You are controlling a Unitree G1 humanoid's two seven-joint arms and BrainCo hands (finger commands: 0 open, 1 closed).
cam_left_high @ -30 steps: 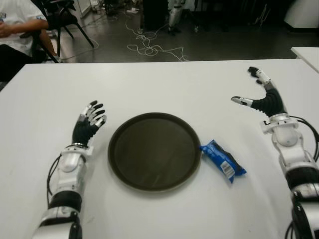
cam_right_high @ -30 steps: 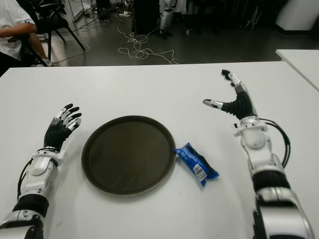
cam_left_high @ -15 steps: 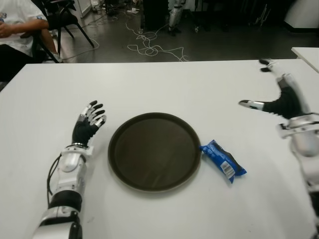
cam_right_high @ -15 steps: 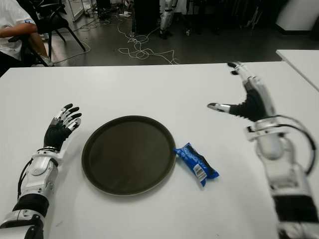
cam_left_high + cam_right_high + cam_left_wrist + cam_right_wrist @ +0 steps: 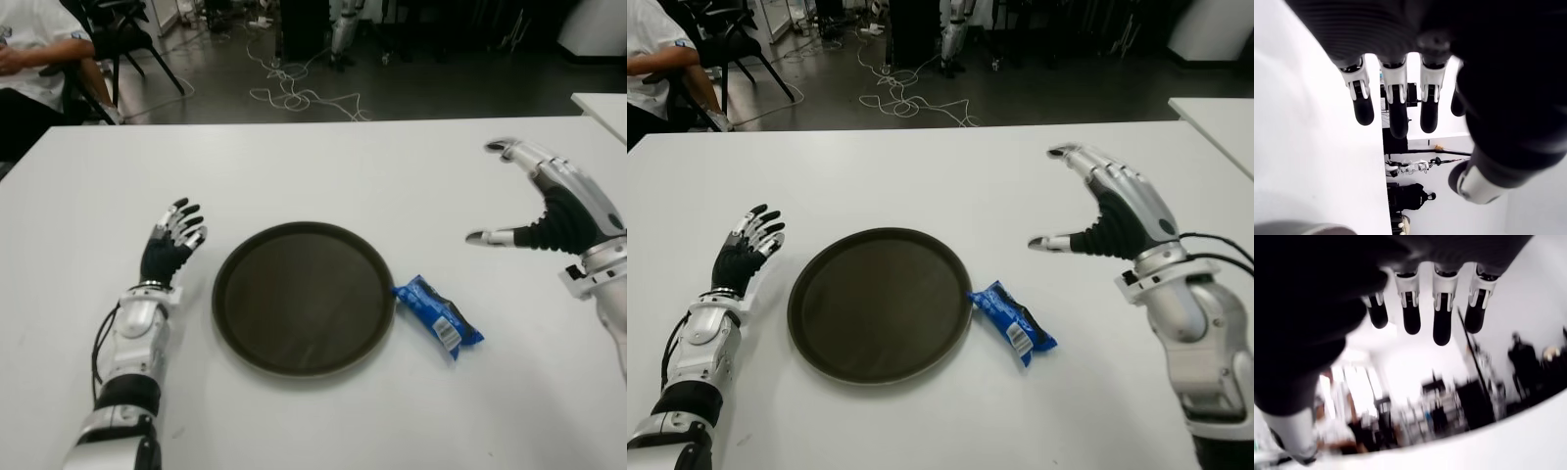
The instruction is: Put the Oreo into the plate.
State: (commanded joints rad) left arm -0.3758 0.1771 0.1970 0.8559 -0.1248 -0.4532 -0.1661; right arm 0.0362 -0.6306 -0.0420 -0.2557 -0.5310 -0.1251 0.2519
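A blue Oreo packet (image 5: 439,317) lies on the white table (image 5: 323,176), just off the right rim of a round dark plate (image 5: 305,297) that holds nothing. My right hand (image 5: 519,201) hovers above the table to the right of and beyond the packet, fingers (image 5: 1442,313) spread wide, thumb pointing toward the plate, holding nothing. My left hand (image 5: 172,238) shows to the left of the plate, fingers (image 5: 1396,100) extended and holding nothing.
A seated person (image 5: 34,59) and black chairs are beyond the far left corner of the table. Cables (image 5: 294,93) trail over the floor behind the far edge. Another white table's corner (image 5: 602,106) shows at the far right.
My right hand has risen and swung toward me and to the right, its palm now turned down over the table. The Oreo packet, plate and left hand have not moved.
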